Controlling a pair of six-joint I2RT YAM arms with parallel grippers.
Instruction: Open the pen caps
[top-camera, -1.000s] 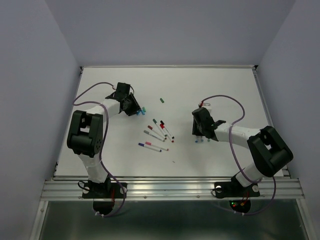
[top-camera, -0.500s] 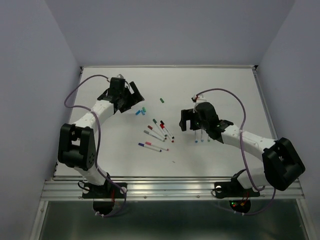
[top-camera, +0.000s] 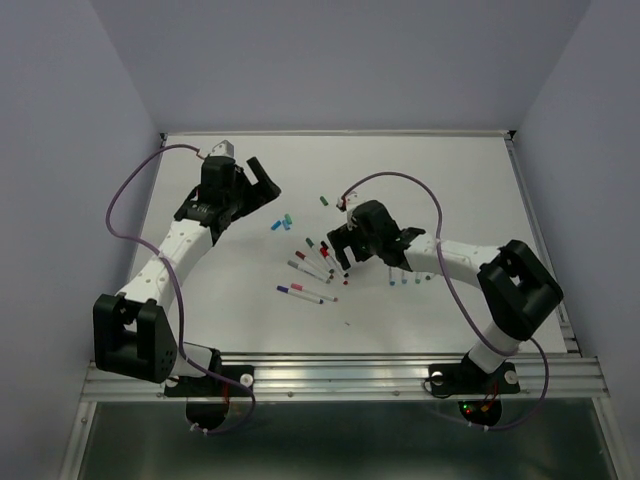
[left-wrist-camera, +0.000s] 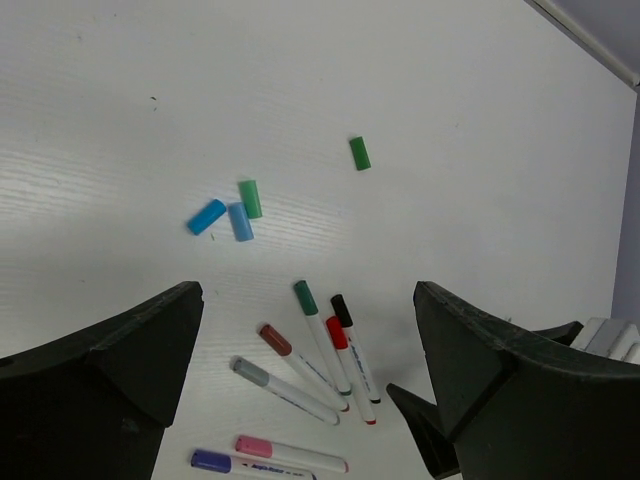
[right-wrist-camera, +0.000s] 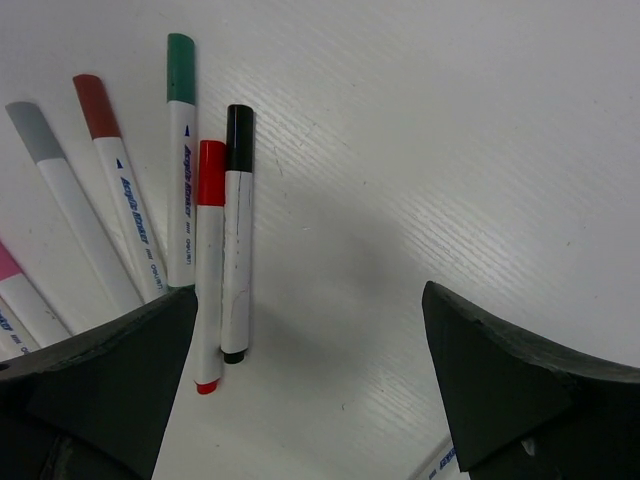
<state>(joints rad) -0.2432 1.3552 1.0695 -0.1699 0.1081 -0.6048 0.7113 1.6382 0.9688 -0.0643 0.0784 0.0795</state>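
**Counter** (top-camera: 450, 170): white, with all the items below lying flat on it.

**Pen caps, loose (4):** these lie on the far side of the pen cluster.
- The loose dark green cap (left-wrist-camera: 360, 153) lies alone, well apart from the others.
- The loose light green cap (left-wrist-camera: 250, 198), pale blue cap (left-wrist-camera: 240, 221) and bright blue cap (left-wrist-camera: 207, 216) form a tight group.
- The light green and pale blue caps lie just beside each other. Whether any of the three touch cannot be told.

**Pen caps, fitted (7):** each sits on the end of a white barrel in a loose fan at mid-counter.
- The fitted green cap (right-wrist-camera: 181, 68), fitted black cap (right-wrist-camera: 239, 137) and fitted red cap (right-wrist-camera: 211, 172) are on neighbouring pens.
- The red and black pens lie side by side, touching along their barrels.
- The fitted dark red cap (right-wrist-camera: 96, 105) and fitted grey cap (right-wrist-camera: 35, 130) are on the next two pens of the fan.
- The fitted pink cap (left-wrist-camera: 254, 446) and fitted purple cap (left-wrist-camera: 210, 461) are on a pair nearest the arm bases.

**Further pens** (top-camera: 403, 279): four lie side by side, partly hidden under the right arm. Only their small coloured ends and parts of their white barrels are visible.

**Left fingers** (left-wrist-camera: 110, 370): spread wide and holding nothing. They are raised over the far-left part of the counter, and the wrist view shows the loose caps between them.

**Right fingers** (right-wrist-camera: 110, 370): spread wide and holding nothing. They are poised over the pen cluster, and the wrist view shows the red and black pens between them.
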